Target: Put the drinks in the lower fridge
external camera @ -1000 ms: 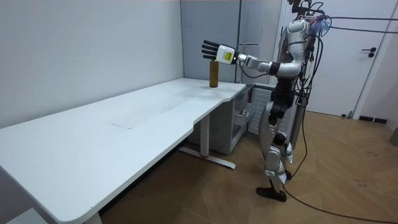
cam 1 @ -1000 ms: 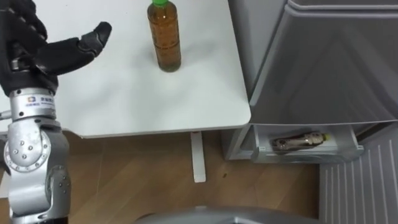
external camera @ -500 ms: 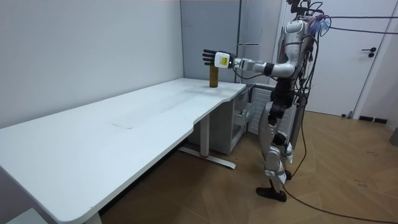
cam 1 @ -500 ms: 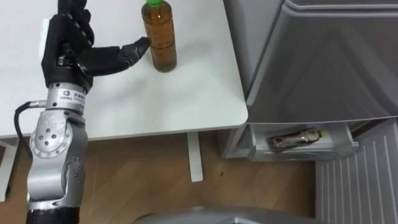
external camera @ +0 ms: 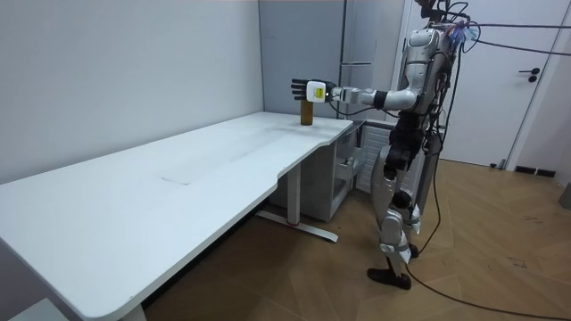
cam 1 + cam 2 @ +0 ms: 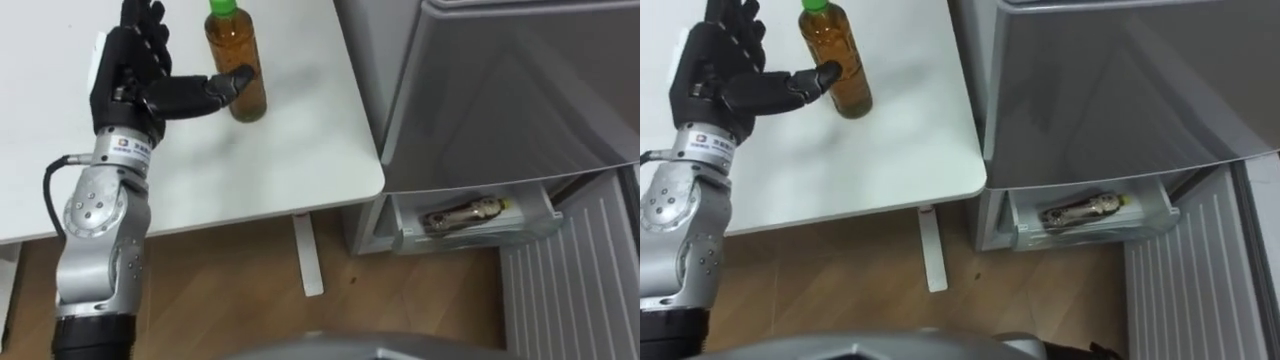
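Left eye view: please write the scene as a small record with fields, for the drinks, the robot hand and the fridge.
bottle: upright on the table, green cap, amber liquid, near the table's right edge
left robot hand: open, fingers straight, thumb reaching the bottle's front, not closed round it
lower fridge drawer: pulled open, low down to the right of the table
drink in the drawer: one, lying on its side

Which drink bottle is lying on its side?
The brownish plastic bottle in the open lower fridge drawer; the green-capped amber bottle stands upright on the white table.
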Robot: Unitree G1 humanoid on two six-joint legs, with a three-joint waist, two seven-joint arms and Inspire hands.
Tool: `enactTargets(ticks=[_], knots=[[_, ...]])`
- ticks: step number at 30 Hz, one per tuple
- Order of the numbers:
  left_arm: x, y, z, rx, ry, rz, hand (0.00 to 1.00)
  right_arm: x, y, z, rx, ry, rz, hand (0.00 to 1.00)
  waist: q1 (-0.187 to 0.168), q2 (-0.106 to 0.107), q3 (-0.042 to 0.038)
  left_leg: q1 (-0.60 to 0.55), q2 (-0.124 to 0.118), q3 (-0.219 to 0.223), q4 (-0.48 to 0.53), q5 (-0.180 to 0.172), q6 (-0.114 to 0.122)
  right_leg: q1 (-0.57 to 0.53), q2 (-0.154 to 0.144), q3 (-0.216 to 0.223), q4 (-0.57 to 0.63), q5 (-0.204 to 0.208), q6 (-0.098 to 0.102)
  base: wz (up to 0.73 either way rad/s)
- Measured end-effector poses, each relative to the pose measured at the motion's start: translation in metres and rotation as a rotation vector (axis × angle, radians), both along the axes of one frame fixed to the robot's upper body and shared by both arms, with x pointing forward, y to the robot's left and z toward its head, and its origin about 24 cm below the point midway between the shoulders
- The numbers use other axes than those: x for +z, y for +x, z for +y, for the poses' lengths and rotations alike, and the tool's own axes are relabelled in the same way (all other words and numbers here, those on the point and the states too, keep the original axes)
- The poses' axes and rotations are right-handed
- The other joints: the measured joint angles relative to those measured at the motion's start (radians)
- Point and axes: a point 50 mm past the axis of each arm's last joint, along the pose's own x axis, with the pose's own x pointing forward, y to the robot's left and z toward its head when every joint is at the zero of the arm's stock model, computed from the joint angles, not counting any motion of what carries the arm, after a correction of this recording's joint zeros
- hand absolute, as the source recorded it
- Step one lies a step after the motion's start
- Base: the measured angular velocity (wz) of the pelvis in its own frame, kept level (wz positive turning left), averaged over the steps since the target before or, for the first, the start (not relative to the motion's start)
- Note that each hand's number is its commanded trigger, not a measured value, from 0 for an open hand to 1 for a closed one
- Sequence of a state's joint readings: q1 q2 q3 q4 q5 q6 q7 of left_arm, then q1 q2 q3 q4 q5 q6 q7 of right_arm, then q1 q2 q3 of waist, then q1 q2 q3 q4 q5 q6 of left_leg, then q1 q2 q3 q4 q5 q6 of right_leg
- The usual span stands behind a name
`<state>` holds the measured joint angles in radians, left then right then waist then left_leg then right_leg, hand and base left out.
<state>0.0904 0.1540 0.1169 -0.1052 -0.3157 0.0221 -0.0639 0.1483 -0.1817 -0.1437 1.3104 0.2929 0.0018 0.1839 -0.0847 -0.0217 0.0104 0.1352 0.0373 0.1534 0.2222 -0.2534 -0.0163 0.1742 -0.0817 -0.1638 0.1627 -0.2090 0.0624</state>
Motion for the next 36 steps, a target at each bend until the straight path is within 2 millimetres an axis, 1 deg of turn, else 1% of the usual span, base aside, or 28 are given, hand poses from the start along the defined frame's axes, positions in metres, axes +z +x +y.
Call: enactTargets(ticks=[2, 7, 16, 19, 22, 26, 31, 36], knots=[[-0.003, 0.000, 0.000, 0.016, -0.008, 0.010, 0.00, 0.000, 0.002, 0.002, 0.003, 0.005, -0.005, 0.00, -0.001, -0.008, 0.0029, 0.001, 0.002, 0.008, 0.000, 0.000, 0.000, -0.004, 0.000, 0.003, 0.006, 0.000, 0.000, -0.04], [-0.013, 0.000, 0.003, 0.040, -0.019, 0.052, 0.00, -0.001, 0.002, 0.003, 0.002, 0.008, -0.007, 0.00, 0.001, -0.011, 0.0019, -0.003, 0.002, 0.011, 0.000, 0.000, 0.000, -0.012, 0.002, 0.016, 0.008, 0.001, -0.001, -0.03], [-0.017, 0.002, 0.005, 0.084, -0.024, 0.070, 0.00, 0.000, 0.004, 0.002, 0.012, 0.003, -0.022, 0.00, -0.005, -0.001, -0.0021, 0.001, 0.004, 0.027, 0.000, 0.000, 0.000, -0.016, 0.003, 0.025, 0.006, 0.005, -0.001, -0.05], [-0.025, 0.005, 0.006, 0.101, -0.032, 0.106, 0.00, 0.000, 0.005, 0.001, 0.015, 0.000, -0.028, 0.00, -0.021, 0.005, -0.0006, 0.005, 0.004, 0.028, 0.000, 0.000, 0.000, -0.012, 0.003, 0.025, 0.006, 0.006, -0.001, 0.00], [-0.038, 0.010, 0.008, 0.118, -0.050, 0.160, 0.00, 0.000, 0.005, 0.001, 0.009, 0.002, -0.034, 0.00, -0.029, 0.010, 0.0023, 0.016, 0.004, 0.028, -0.001, 0.000, 0.000, 0.000, 0.003, 0.025, 0.007, 0.007, -0.001, 0.00], [-0.036, 0.017, 0.007, 0.124, -0.113, 0.150, 0.00, 0.000, 0.006, 0.002, 0.007, 0.006, -0.042, 0.00, -0.049, 0.010, 0.0029, 0.018, 0.005, 0.030, 0.000, 0.000, 0.000, -0.002, 0.003, 0.027, 0.009, 0.008, -0.001, -0.02], [-0.030, 0.023, 0.006, 0.120, -0.159, 0.125, 0.00, 0.000, 0.005, 0.003, -0.004, 0.006, -0.042, 0.00, -0.050, 0.009, 0.0031, 0.028, 0.005, 0.039, -0.003, 0.000, 0.000, 0.000, 0.003, 0.038, 0.011, 0.008, -0.001, -0.06], [-0.039, 0.027, 0.007, 0.133, -0.185, 0.162, 0.00, 0.000, 0.006, 0.003, -0.007, 0.006, -0.036, 0.00, -0.051, 0.007, 0.0031, 0.030, 0.006, 0.041, -0.006, 0.000, 0.000, -0.001, 0.005, 0.042, 0.011, 0.009, 0.000, -0.02]])
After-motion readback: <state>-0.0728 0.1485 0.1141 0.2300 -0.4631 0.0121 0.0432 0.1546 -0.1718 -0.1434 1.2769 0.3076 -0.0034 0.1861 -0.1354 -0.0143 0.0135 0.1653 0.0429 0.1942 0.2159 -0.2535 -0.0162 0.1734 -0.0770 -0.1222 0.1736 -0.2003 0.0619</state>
